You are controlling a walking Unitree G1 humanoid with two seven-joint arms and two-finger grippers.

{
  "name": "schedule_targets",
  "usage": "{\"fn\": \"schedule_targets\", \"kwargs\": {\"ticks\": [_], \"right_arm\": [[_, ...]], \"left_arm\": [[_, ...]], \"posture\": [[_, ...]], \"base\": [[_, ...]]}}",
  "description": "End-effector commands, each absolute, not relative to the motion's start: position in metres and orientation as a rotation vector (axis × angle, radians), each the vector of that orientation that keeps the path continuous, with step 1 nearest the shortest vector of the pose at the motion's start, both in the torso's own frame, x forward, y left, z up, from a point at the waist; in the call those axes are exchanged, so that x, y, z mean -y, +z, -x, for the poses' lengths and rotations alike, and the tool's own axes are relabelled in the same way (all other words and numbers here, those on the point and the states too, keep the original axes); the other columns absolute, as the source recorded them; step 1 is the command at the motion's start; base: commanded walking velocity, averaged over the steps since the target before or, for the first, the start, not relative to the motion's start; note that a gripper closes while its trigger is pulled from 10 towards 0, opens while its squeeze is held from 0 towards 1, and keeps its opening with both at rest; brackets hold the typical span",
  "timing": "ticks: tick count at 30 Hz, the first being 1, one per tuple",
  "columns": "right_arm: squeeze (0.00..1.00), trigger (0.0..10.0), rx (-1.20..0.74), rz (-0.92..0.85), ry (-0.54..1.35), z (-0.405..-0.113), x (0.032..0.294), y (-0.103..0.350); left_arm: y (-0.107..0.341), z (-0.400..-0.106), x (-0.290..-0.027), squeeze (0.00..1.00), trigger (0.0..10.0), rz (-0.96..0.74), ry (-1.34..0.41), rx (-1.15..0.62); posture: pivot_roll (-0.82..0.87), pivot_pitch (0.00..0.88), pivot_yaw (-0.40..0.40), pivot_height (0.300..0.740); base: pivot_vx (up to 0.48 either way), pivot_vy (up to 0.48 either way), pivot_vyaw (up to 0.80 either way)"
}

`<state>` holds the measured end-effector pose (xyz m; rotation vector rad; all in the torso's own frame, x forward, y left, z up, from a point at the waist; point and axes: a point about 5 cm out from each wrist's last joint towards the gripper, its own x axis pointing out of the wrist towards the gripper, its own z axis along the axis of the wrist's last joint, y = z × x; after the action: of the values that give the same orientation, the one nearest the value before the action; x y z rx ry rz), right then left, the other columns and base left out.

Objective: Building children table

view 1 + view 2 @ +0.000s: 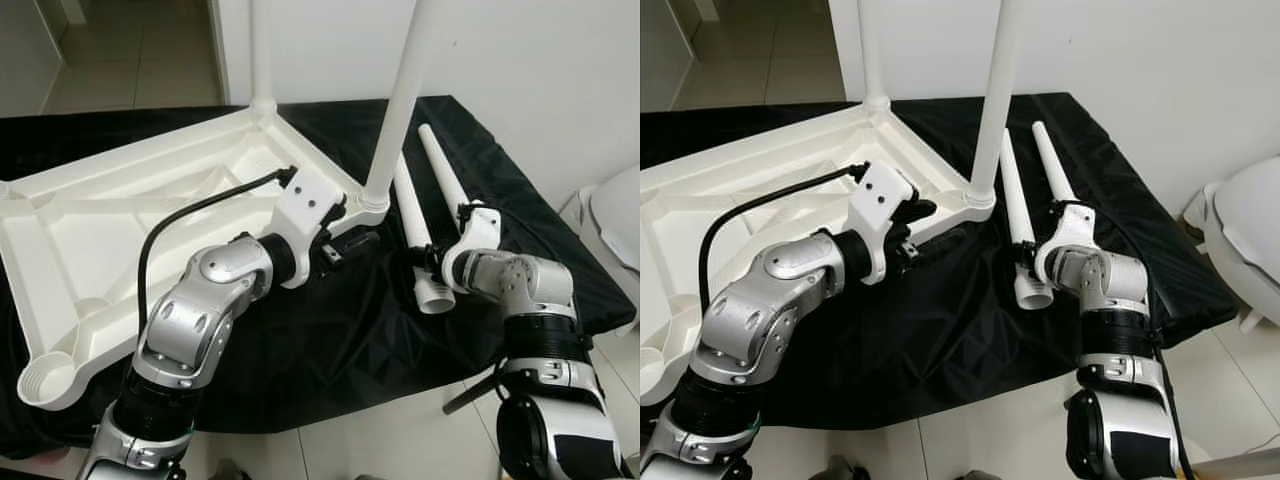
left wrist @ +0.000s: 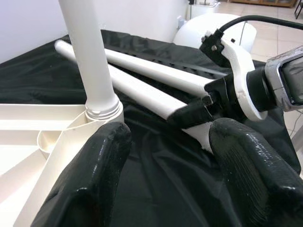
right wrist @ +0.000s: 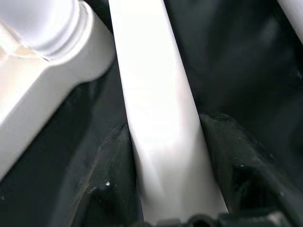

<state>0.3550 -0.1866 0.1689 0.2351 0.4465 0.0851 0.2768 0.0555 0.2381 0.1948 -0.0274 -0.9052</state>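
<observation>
The white table top lies upside down on a black cloth. One white leg stands upright in its near right corner socket, and a second leg stands at the far corner. Two loose legs lie on the cloth to the right. My right gripper is shut on the thick end of the nearer loose leg, with a finger on each side. The other loose leg lies beside it. My left gripper is open and holds nothing, well above the cloth just before that corner socket.
A white lidded bin or seat stands on the tiled floor at the right. A white wall runs behind the cloth, with a doorway at the back left. The cloth's front edge hangs over pale tiles.
</observation>
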Motion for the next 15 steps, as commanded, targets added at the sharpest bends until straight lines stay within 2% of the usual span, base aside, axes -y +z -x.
{"fn": "schedule_targets", "kwargs": {"ticks": [1,3,4,11,13,14,15], "right_arm": [[0.00,0.0,-0.325,-0.211,0.031,-0.357,0.191,0.179],[0.00,0.0,-0.267,-0.196,-0.010,-0.359,0.194,0.184],[0.00,10.0,-0.189,-0.189,-0.040,-0.361,0.197,0.192],[0.00,10.0,-0.057,-0.209,-0.050,-0.364,0.197,0.208],[0.00,10.0,0.081,-0.269,-0.007,-0.364,0.194,0.226],[0.00,10.0,0.081,-0.269,-0.007,-0.364,0.194,0.226],[0.00,10.0,0.179,-0.292,0.031,-0.363,0.191,0.240]], "left_arm": [[0.238,-0.281,-0.058,0.00,10.0,-0.194,-0.814,0.034],[0.238,-0.282,-0.057,0.00,10.0,-0.195,-0.814,0.035],[0.238,-0.282,-0.056,0.00,10.0,-0.195,-0.815,0.036],[0.238,-0.283,-0.056,0.00,10.0,-0.199,-0.820,0.037],[0.239,-0.285,-0.056,0.00,10.0,-0.209,-0.820,0.040],[0.239,-0.285,-0.056,0.00,10.0,-0.209,-0.820,0.040],[0.239,-0.285,-0.056,0.00,10.0,-0.210,-0.819,0.042]], "posture": [[-0.06,0.088,-0.031,0.740],[-0.06,0.088,-0.031,0.740],[-0.06,0.088,-0.031,0.740],[-0.06,0.082,-0.023,0.740],[-0.06,0.072,-0.017,0.740],[-0.06,0.072,-0.017,0.740],[-0.06,0.067,-0.014,0.740]], "base": [[0.000,0.000,0.00],[0.000,0.000,0.00],[0.000,0.000,0.00],[0.000,0.000,0.00],[0.000,0.000,0.00],[0.000,0.000,0.00],[0.000,0.000,0.00]]}}
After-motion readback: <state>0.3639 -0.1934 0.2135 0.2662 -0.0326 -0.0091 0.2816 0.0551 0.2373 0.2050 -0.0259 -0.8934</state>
